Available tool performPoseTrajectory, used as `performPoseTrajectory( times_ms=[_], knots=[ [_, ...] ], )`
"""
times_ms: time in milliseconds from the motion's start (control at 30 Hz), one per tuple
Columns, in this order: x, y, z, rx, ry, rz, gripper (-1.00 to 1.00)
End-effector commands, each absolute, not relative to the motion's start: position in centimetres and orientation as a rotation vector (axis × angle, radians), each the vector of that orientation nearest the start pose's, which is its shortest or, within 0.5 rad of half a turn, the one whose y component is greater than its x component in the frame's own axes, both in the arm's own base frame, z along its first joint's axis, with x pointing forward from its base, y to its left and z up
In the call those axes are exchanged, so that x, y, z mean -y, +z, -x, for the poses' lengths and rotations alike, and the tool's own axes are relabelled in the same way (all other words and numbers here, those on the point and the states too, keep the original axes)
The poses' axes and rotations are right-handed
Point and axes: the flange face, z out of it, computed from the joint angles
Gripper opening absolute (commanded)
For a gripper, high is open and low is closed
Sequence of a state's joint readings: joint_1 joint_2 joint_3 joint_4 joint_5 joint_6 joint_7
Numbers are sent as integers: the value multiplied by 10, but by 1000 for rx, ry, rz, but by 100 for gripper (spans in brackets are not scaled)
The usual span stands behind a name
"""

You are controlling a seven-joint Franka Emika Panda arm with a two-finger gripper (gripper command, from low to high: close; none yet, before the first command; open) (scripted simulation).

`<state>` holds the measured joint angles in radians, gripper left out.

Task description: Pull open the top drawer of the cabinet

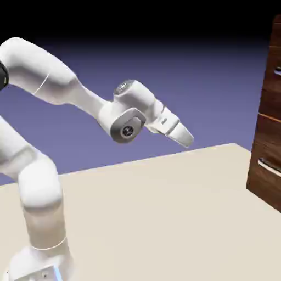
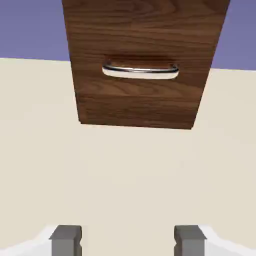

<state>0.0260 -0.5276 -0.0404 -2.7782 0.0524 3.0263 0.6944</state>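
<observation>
My gripper (image 1: 186, 139) hung open in the air above the table (image 1: 164, 208), its two grey fingertips (image 2: 66, 239) spread wide with nothing between them. It pointed down and toward the cabinet (image 1: 268, 121), well apart from it. Through my hand view I looked at a low drawer front with a silver bar handle (image 2: 140, 70), not the top one. The top drawer (image 1: 276, 33) sat high at the exterior view's right edge, mostly cut off by the picture's edge.
</observation>
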Motion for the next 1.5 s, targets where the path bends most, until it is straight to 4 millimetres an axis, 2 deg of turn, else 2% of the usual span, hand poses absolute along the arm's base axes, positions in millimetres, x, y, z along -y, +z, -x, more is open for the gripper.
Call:
performPoseTrajectory(
  times_ms=[0,200,367,600,800,900,1000,1167,1267,1333,1467],
  knots=[
    [23,452,-409,-1024,-971,2463,0],
    [103,419,-453,-1221,-817,2409,0],
    [172,386,-475,-1369,-747,2373,0],
    [265,349,-486,-1534,-764,2353,0],
    [335,345,-488,-1608,-901,2382,0],
    [363,355,-490,-1609,-1012,2416,0],
    [385,373,-496,-1579,-1148,2464,0],
    [401,419,-516,-1438,-1423,2567,0],
    [397,454,-536,-1290,-1609,2636,0],
    [387,478,-552,-1160,-1737,2680,0],
    [348,526,-592,-824,-1990,2754,0]
  ],
)
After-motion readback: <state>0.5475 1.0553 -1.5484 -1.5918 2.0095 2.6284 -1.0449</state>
